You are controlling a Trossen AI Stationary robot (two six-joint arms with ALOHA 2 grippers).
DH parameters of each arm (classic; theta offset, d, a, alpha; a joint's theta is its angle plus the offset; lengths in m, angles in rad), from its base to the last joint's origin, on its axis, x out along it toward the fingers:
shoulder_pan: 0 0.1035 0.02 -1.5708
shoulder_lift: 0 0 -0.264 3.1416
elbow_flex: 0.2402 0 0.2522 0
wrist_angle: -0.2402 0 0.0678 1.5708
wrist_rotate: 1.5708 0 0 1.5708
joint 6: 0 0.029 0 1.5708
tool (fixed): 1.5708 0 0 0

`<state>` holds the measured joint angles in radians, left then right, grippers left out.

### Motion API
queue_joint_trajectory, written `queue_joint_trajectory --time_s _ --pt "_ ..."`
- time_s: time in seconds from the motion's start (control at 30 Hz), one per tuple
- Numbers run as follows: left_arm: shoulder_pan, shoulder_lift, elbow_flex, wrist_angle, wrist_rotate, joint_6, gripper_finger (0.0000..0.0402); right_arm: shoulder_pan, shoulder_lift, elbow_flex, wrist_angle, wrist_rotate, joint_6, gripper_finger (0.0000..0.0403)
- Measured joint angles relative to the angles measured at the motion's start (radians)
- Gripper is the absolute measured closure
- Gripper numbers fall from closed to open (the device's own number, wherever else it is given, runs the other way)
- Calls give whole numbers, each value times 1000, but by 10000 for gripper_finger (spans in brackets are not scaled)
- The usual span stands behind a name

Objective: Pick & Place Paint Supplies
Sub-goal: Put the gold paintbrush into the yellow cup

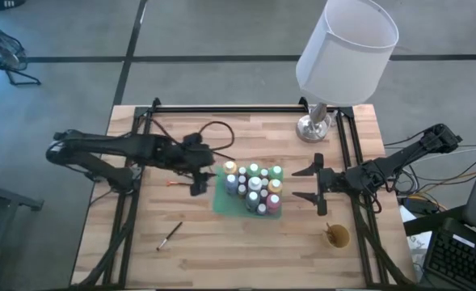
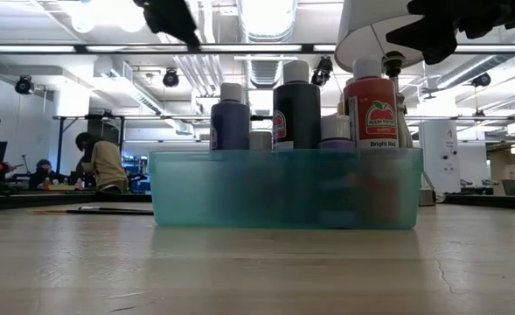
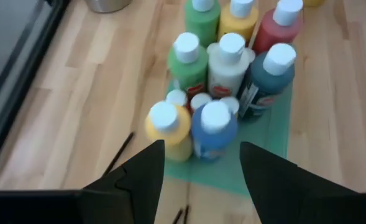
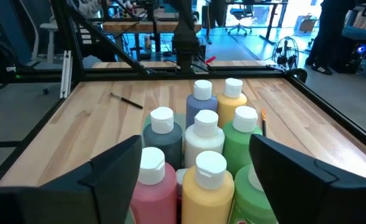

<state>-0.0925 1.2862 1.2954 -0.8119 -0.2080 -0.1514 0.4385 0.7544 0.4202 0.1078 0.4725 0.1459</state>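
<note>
Several paint bottles [image 1: 254,187] with pale caps stand upright, packed together in a shallow green tray [image 1: 220,202] at the table's middle. In the low view the tray's teal wall [image 2: 283,188] hides their lower halves. My left gripper [image 1: 201,182] hovers open just left of the tray, above the table, with a yellow bottle [image 3: 169,127] and a blue bottle [image 3: 214,127] ahead of its fingers. My right gripper [image 1: 309,184] stands open just right of the tray, its fingers [image 4: 117,165] well above the bottle caps. One dark brush [image 1: 170,235] lies flat on the wood at the near left.
A lamp with a white shade [image 1: 347,48] stands at the table's far right on a metal base [image 1: 314,125]. A small tan cup [image 1: 336,236] sits near the right front. Another thin brush [image 3: 117,154] lies left of the tray. Black frame rails [image 1: 132,202] run along both sides.
</note>
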Motion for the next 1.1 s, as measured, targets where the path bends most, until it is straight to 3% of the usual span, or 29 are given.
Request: queue_joint_trajectory --time_s 0.3,0.57,0.63,0.9,1.1 --pt "1 -148 -51 -89 -216 -23 188 0 0 0 0 0 0 94" --pt "1 -175 -58 -73 -242 -113 189 0 -14 23 -18 -1 54 77" --pt "1 -168 -58 -71 -242 -169 188 0 -39 61 -128 -3 33 72" --pt "1 -163 -60 -72 -239 -85 188 0 -188 197 -670 -1 176 50" --pt "1 -164 -60 -72 -239 -85 188 0 -305 248 -905 -1 213 42"
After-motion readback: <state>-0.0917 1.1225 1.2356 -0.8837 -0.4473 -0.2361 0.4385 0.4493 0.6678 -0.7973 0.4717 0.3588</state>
